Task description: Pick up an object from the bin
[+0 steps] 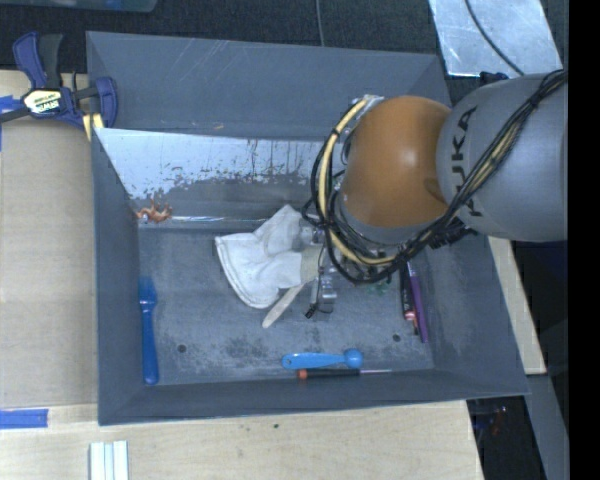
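- Claw (321, 296) low over the floor of the grey bin (280, 78), pointing down, a little toward 3 o'clock from the floor's middle
- Cannot tell whether wide or narrow: dark against the floor and partly under the wrist
- Straight up at 12 to 1 o'clock from the claw, the round orange cover (395, 163) on the wrist, ringed by black and yellow cables (327, 168)
- Beyond that, toward 2 o'clock, the grey arm (510, 158) reaching out over the bin's right wall
- Just beside the claw at 8 o'clock, a pale flat stick (283, 308), lying aslant with its upper end by the claw and its lower end out toward 7 o'clock; touching the claw or not, cannot tell
- At 10 o'clock, a crumpled white cloth (263, 256) about the floor's middle, right edge close up against the claw, lower edge over the stick's upper part
- At 3 o'clock, near, a dark purple pen (413, 306), laid roughly 12 to 6 along the foot of the right wall
- At 6 o'clock, a blue round-ended tool flat along the near wall, with a thin black piece tipped in orange touching its lower side
- At 9 o'clock, well apart, a blue tool (147, 333) lengthwise against the left wall
- At 10 o'clock, farthest off, a small orange scrap (155, 213) in the corner at the foot of the back wall
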`<control>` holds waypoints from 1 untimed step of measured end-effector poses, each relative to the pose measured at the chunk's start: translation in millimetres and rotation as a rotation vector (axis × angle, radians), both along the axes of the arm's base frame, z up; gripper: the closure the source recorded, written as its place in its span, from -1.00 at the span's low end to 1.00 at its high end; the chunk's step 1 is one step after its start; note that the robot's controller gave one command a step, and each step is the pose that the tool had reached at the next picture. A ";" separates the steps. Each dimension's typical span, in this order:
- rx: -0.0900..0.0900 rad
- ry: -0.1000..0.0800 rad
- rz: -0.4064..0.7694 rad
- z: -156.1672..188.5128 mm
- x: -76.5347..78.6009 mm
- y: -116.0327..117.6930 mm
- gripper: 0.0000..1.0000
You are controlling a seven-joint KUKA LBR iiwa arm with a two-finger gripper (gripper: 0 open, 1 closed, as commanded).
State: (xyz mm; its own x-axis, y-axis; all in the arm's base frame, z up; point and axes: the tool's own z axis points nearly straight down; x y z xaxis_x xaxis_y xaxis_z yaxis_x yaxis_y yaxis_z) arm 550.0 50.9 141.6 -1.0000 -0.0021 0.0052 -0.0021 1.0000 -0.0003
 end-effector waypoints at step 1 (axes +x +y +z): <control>0.001 -0.008 -0.002 4.6 2.0 -0.1 -1.00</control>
State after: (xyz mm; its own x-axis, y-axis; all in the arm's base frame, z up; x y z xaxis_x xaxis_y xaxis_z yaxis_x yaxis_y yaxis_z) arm 552.0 50.7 146.3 -1.0000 -0.0001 -0.0033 -0.0001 1.0000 0.0005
